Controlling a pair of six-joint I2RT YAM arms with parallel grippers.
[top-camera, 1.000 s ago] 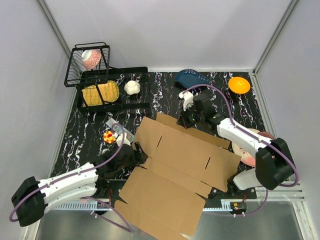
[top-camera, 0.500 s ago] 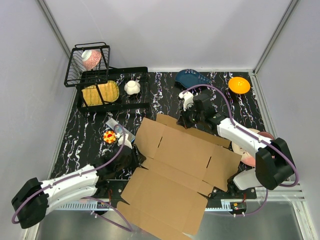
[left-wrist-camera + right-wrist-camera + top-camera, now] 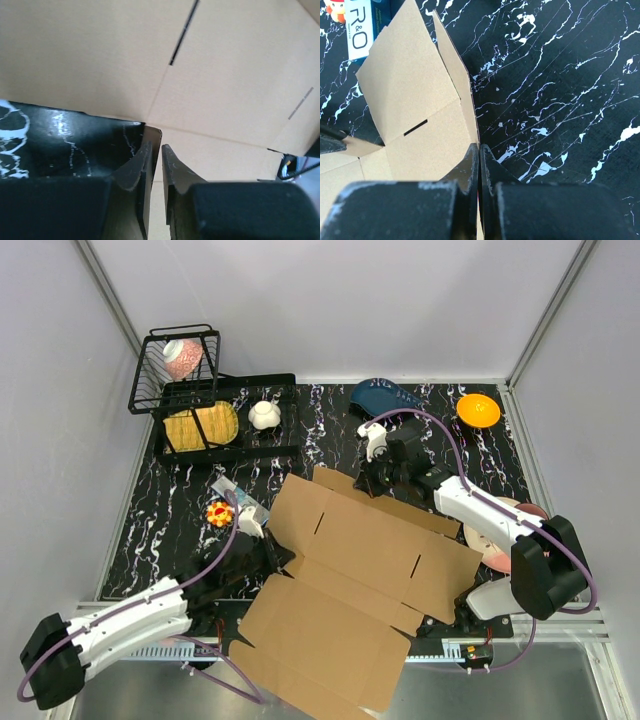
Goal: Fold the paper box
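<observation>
flat brown paper box [image 3: 360, 570] lies open mid-desk [image 3: 165, 515], likely light and stiff. right jaws clenched on its 12 o'clock flap; left jaws nearly closed at its 9 o'clock edge, grip unclear. best held by flap edges.

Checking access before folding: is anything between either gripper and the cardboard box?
Nothing visible. The right gripper pinches a flap of the paper box; the left gripper has its tips at a left-side corner.

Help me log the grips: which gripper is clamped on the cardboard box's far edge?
The right gripper, shut on the far flap of the paper box. The left gripper sits at the box's near-left notch instead.
</observation>
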